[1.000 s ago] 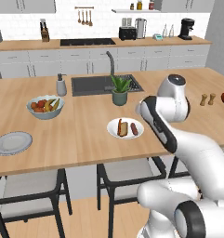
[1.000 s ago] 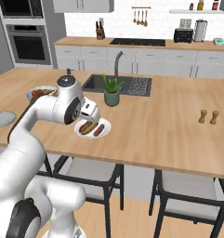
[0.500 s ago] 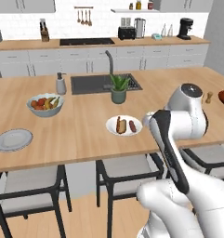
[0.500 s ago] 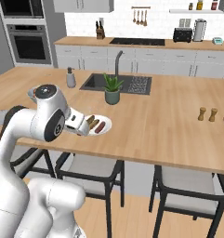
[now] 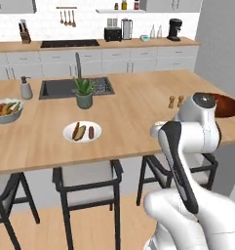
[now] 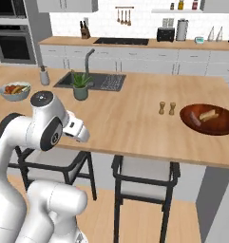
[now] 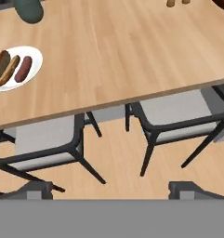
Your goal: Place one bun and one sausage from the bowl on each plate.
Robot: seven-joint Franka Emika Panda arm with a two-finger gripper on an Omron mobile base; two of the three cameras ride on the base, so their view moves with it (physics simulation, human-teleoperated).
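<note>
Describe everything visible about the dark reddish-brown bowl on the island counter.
The bowl is wide, shallow, round and dark reddish-brown, with a smooth, slightly glossy look. It sits upright on the wooden counter near its right end, right of two small shakers. Inside lie one pale bun and one dark sausage. Nothing else touches it.

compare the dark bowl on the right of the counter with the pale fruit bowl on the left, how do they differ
The dark reddish-brown bowl is wide and shallow; the pale fruit bowl is smaller and deeper. The dark bowl holds a bun and a sausage with bare floor around them; the fruit bowl is heaped with coloured fruit. The dark bowl sits near the counter's right end, the fruit bowl near its left. Both are round and rest upright on the wooden counter.
</note>
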